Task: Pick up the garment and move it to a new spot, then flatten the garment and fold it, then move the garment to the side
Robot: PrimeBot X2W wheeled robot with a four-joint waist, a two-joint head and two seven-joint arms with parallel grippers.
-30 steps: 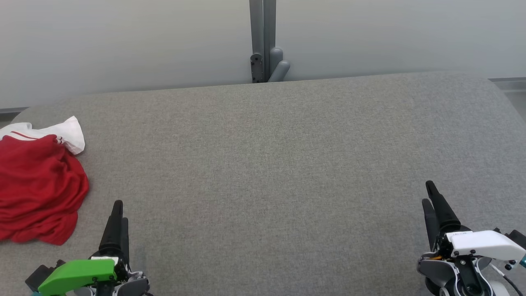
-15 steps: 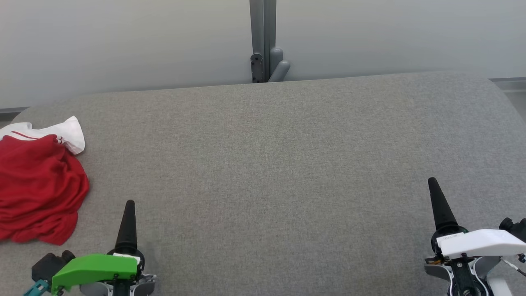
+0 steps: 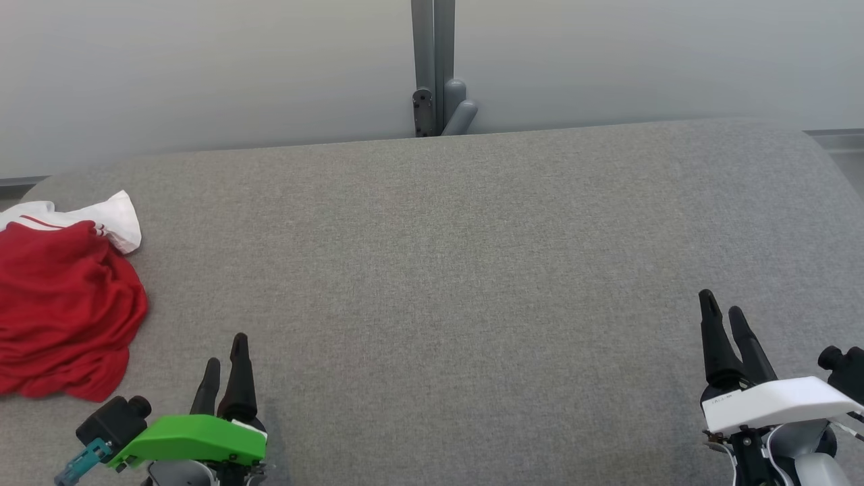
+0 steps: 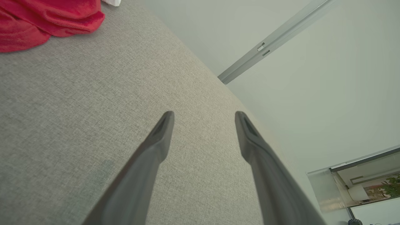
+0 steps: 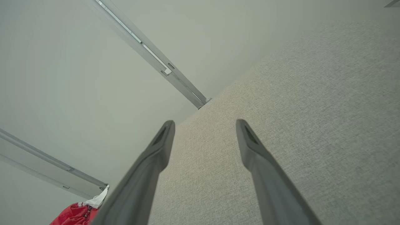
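Note:
The garment (image 3: 64, 304) is a crumpled red cloth with a white striped part at its far end, lying at the left edge of the grey padded surface (image 3: 439, 270). A corner of the garment (image 4: 40, 22) fills the upper left of the left wrist view, and a scrap of the garment (image 5: 78, 212) sits at the bottom left of the right wrist view. My left gripper (image 3: 226, 351) stands open at the lower left, to the right of the cloth and apart from it. Near the lower right my right gripper (image 3: 721, 304) is open too, with nothing between its fingers.
A pale wall with a grey vertical post (image 3: 432, 67) rises behind the far edge of the surface. The surface's rounded right end (image 3: 830, 169) drops off to the floor. Grey fabric stretches bare between the two grippers.
Both wrists have rolled, so each gripper now shows two fingers side by side instead of one. The left gripper has shifted right and slightly back. The garment has not moved.

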